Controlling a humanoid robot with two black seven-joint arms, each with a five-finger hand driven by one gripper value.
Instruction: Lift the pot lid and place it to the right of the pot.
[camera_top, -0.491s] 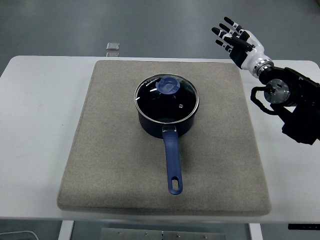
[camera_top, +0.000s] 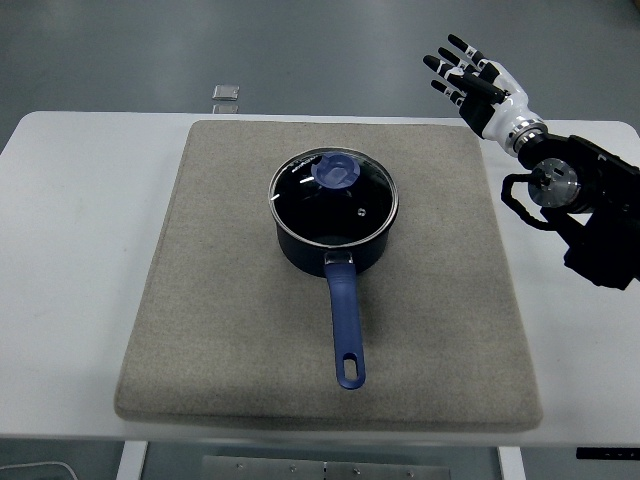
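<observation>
**Lid sitting on the pot, right hand raised with open fingers**

A dark blue pot (camera_top: 333, 232) is standing near the middle of a grey mat (camera_top: 200, 300), which is lying on the white table (camera_top: 70, 250). The glass lid (camera_top: 345, 205) is sitting on the pot and closing it, with its blue knob (camera_top: 337, 171) pointing up, a little toward the far side of the lid. The long blue handle (camera_top: 346, 325) of the pot is pointing toward the near edge of the table, and its end is in the air above the mat.

The right hand (camera_top: 475, 80) is hanging in the air beyond the far right corner of the mat, well apart from the pot. Its fingers (camera_top: 452, 62) are stretching out wide and straight, pointing up and to the left, and they are holding nothing. The black right arm (camera_top: 590, 215) is entering from the right edge, above the table beside the mat.

A small flat grey object (camera_top: 227, 93) is lying on the floor beyond the far edge of the table.
</observation>
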